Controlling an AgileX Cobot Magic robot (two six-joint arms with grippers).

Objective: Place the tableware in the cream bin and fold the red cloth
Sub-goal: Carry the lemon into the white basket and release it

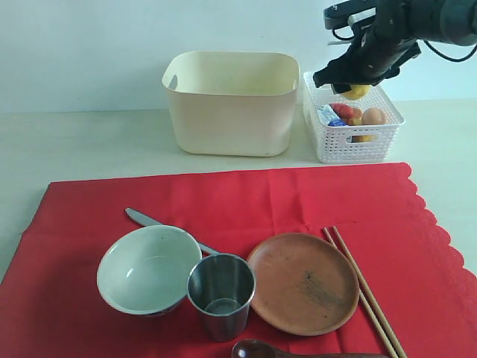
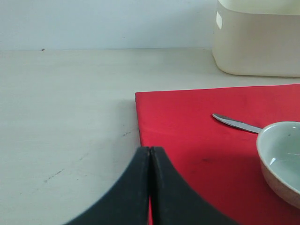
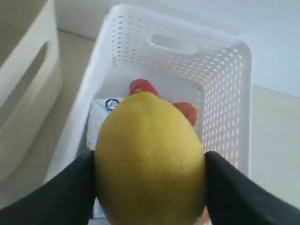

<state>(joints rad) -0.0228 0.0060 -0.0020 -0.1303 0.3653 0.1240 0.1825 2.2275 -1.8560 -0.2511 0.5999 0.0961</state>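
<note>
Nearest lay the dark brown spoon (image 1: pixel 257 349), then the steel cup (image 1: pixel 220 294) between the bowl (image 1: pixel 147 268) and the brown plate (image 1: pixel 302 282). The chopsticks (image 1: pixel 365 291) lay beside the plate and the knife (image 1: pixel 145 219) behind the bowl, all on the spread red cloth (image 1: pixel 246 198). The left gripper (image 2: pixel 150 152) was held closed above the cloth's edge. Farther back stood the cream bin (image 1: pixel 231 104). The right gripper (image 1: pixel 354 83) clasped a lemon (image 3: pixel 150 159) above the white basket (image 1: pixel 358 145).

Yellow lemon (image 3: pixel 150 159) above white lattice basket (image 1: pixel 350 149), egg (image 1: pixel 373 116), milk carton (image 1: pixel 328 115) inside
</note>
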